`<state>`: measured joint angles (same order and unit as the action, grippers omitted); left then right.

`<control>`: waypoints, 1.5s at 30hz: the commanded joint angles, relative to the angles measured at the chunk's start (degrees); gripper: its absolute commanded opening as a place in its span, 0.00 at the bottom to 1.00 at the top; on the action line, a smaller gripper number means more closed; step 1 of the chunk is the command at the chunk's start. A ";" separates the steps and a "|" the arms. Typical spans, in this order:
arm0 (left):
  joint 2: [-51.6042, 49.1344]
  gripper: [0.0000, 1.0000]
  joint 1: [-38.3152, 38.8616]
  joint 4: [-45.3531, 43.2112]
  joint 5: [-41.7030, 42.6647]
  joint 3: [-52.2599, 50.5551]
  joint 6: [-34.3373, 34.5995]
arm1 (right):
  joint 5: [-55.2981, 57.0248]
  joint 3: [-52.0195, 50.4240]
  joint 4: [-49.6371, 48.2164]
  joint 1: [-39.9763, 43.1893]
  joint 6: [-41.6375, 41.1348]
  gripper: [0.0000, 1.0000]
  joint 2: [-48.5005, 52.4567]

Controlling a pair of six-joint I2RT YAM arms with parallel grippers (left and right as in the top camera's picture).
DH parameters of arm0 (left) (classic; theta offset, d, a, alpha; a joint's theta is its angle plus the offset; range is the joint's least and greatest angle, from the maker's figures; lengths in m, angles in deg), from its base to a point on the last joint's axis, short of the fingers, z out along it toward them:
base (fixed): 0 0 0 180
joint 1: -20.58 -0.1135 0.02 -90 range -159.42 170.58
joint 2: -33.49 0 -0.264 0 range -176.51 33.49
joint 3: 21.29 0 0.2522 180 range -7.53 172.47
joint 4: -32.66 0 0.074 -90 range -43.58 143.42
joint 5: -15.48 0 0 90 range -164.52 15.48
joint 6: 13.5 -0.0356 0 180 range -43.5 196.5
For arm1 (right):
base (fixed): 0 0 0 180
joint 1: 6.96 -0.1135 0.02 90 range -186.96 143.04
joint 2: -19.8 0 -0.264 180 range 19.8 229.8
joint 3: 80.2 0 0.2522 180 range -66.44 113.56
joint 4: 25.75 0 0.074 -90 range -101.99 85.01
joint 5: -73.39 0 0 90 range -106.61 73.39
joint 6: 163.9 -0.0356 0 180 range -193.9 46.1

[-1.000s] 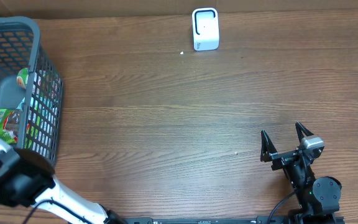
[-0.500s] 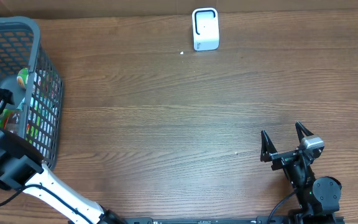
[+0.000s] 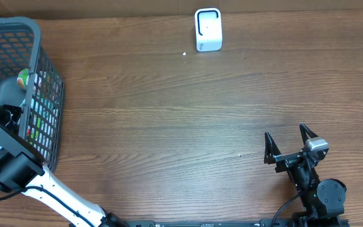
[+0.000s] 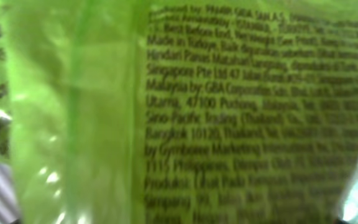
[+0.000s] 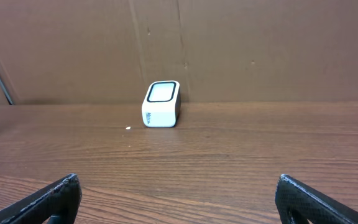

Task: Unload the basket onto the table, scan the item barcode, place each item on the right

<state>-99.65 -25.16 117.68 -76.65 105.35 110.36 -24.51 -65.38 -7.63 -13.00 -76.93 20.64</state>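
At the far left edge of the table (image 3: 169, 126) stands a grey mesh basket (image 3: 48, 101), and the left arm (image 3: 8, 167) reaches up from the near edge into it. The left gripper (image 3: 5, 113) is down inside the basket, against its right wall, and from overhead its fingers are too hidden by the arm and the mesh to make out. The left wrist camera is no help: a green packet (image 4: 185, 112) fills the whole view, very close and blurred, with a shiny plain band down the left and a block of small black print on the right. No finger shows in that view, so I cannot tell whether the jaws are released or grasping the packet. The packet is inside the basket, with other green and orange wrappers visible through the mesh beside it. In the middle, at the far edge of the table, a small white scanner (image 3: 208, 29) stands upright against the cardboard wall (image 5: 260, 50), well apart from the basket; a tiny white speck (image 3: 184, 53) lies just in front of it to the left. At the lower right, the right gripper (image 3: 284, 130) rests near the front edge, its two black fingers spread wide and released, holding nothing, pointed toward the scanner.
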 commanded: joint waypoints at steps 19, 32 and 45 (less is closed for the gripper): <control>11.61 0.04 0.13 6.62 0.76 13.79 -9.75 | 0.37 -0.61 -0.22 -0.33 -0.42 1.00 -0.68; 34.99 0.04 8.35 7.67 5.62 16.52 -24.63 | 0.37 -0.61 -0.22 -0.33 -0.42 1.00 -0.68; 37.81 0.04 36.15 19.74 6.64 15.15 -32.63 | 0.37 -0.61 -0.22 -0.33 -0.42 1.00 -0.68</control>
<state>-60.83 6.23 136.02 -70.77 121.11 80.29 -24.51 -65.38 -7.61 -13.00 -76.91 20.64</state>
